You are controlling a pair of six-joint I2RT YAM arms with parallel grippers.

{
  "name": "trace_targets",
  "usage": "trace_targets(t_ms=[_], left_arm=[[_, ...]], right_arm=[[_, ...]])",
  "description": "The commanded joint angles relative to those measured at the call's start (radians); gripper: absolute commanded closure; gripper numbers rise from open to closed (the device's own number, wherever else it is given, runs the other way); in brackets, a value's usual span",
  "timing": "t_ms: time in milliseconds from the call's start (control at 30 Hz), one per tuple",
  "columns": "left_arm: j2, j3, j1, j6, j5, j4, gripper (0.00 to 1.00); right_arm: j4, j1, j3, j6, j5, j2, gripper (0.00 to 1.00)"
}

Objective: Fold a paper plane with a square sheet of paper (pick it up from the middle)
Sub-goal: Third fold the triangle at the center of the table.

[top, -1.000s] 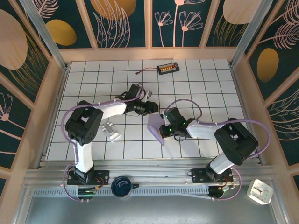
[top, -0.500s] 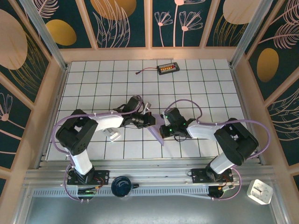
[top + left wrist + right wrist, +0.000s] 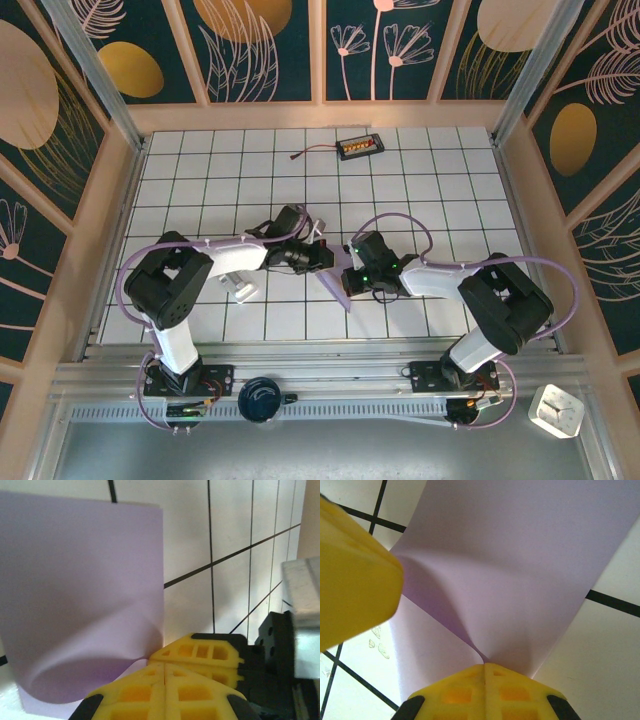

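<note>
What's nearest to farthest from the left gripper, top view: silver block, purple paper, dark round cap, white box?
1. purple paper, just under the left gripper
2. silver block, to its left
3. dark round cap, near rail
4. white box, near-right corner

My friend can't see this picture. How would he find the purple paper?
Look at the middle of the white tiled table. The sheet of paper is pinched there by the right claw. It is thin and pale purple, unlike the silvery block nearby.
</note>
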Motion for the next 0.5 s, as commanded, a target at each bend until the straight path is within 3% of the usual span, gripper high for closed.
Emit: trace_targets(t_ms=[0, 467], left_arm=[[0.015, 0.045, -0.003, 0.044, -0.021, -0.057, 0.97], [0.209, 0.248, 0.014, 0.131, -0.043, -0.156, 1.0]], right_arm=[[-0.065, 0.014, 0.007, 0.001, 0.004, 0.004, 1.0], [-0.063, 0.014, 0.017, -0.003, -0.003, -0.001, 1.0]])
